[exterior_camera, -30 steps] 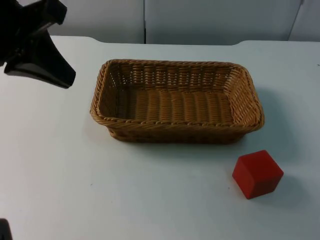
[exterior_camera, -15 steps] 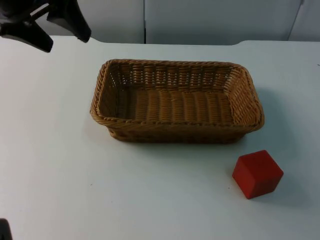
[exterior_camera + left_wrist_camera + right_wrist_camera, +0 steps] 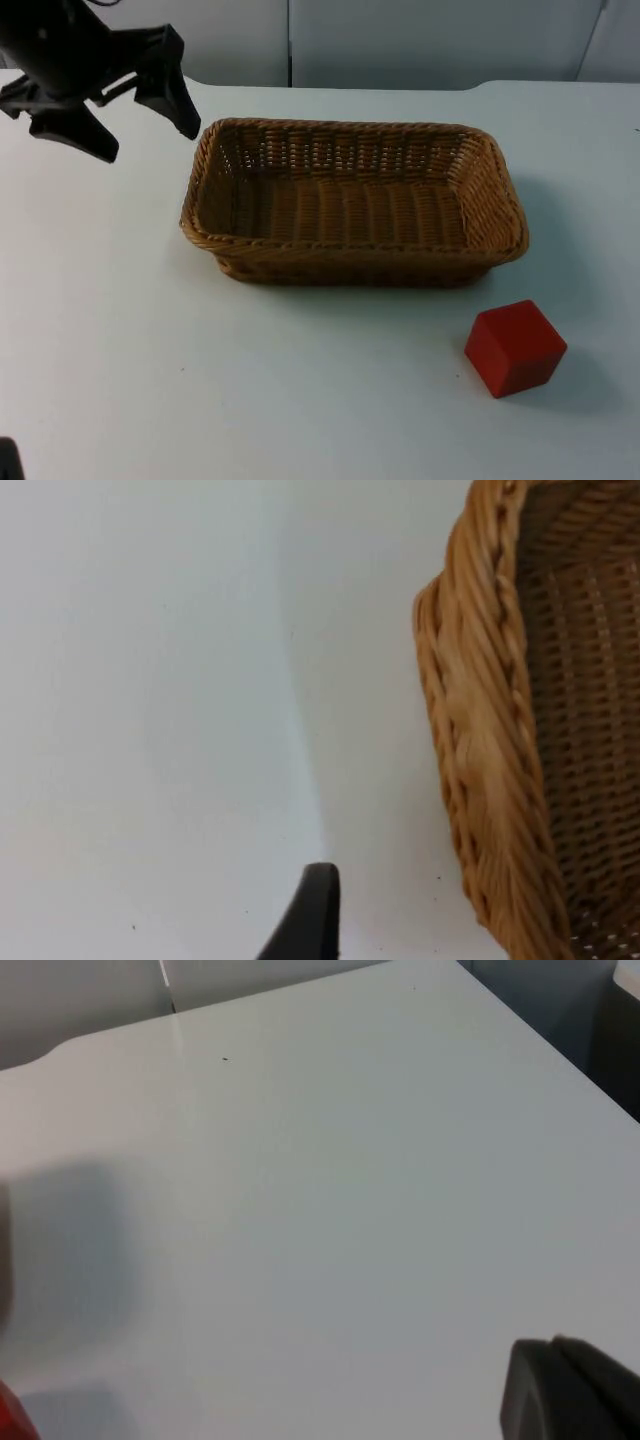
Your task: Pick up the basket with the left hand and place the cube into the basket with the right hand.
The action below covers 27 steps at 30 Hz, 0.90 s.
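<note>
White table top (image 3: 120, 330) runs back to a grey partition wall (image 3: 400, 40). Wicker basket (image 3: 352, 203) sits mid-table, nothing in it; red cube (image 3: 514, 347) near its right front corner, apart. Left gripper (image 3: 145, 135) fingers spread wide — above the table, just left of the basket's left rim (image 3: 480, 740). Right gripper (image 3: 565, 1390) — spread or closed, cannot tell — over bare table.

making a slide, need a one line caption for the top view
Open left claw hovers beside the far left corner of the empty wicker basket, red cube waiting on the white table.
</note>
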### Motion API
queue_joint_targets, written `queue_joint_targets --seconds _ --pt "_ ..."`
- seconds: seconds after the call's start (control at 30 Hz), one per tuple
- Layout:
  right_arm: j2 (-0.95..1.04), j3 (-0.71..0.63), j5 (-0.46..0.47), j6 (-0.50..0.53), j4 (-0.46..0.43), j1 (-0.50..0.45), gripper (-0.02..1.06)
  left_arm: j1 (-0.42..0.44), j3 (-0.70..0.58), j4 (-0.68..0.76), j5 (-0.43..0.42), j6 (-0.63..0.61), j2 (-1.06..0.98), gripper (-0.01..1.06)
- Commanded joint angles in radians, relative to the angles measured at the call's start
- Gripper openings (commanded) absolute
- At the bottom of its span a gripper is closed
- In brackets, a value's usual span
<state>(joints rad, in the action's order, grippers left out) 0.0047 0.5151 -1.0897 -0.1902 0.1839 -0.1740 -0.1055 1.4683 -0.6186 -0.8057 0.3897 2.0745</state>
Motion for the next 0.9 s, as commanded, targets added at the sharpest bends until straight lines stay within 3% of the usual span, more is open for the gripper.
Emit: queue_joint_targets --seconds 0.0,0.2,0.57,0.63,0.67,0.7,0.8,0.87 --pt "-0.005 -0.004 0.005 0.007 -0.001 -0.004 0.00 -0.007 0.020 -0.026 -0.012 -0.005 0.021 0.83" --pt "-0.005 -0.004 0.005 0.007 -0.001 -0.004 0.00 -0.025 0.032 -0.112 0.002 0.071 0.071 0.83" --pt "-0.005 -0.004 0.005 0.007 -0.001 -0.004 0.00 -0.077 0.034 -0.104 0.086 0.103 0.133 0.81" --pt "-0.005 -0.004 0.005 0.007 -0.001 -0.004 0.00 -0.077 0.034 -0.104 0.104 0.103 0.144 0.66" --pt "-0.005 -0.004 0.005 0.007 -0.001 -0.004 0.00 -0.077 0.034 -0.099 0.122 0.103 0.147 0.52" --pt "-0.005 -0.004 0.005 0.007 -0.001 -0.004 0.00 -0.077 0.034 -0.099 0.122 0.103 0.147 0.52" --pt "-0.005 -0.004 0.005 0.007 -0.001 -0.004 0.00 -0.077 0.034 -0.086 0.180 0.101 0.158 0.00" --pt "-0.005 -0.004 0.005 0.007 -0.001 -0.004 0.00 -0.075 0.034 -0.096 0.184 0.089 0.158 0.00"
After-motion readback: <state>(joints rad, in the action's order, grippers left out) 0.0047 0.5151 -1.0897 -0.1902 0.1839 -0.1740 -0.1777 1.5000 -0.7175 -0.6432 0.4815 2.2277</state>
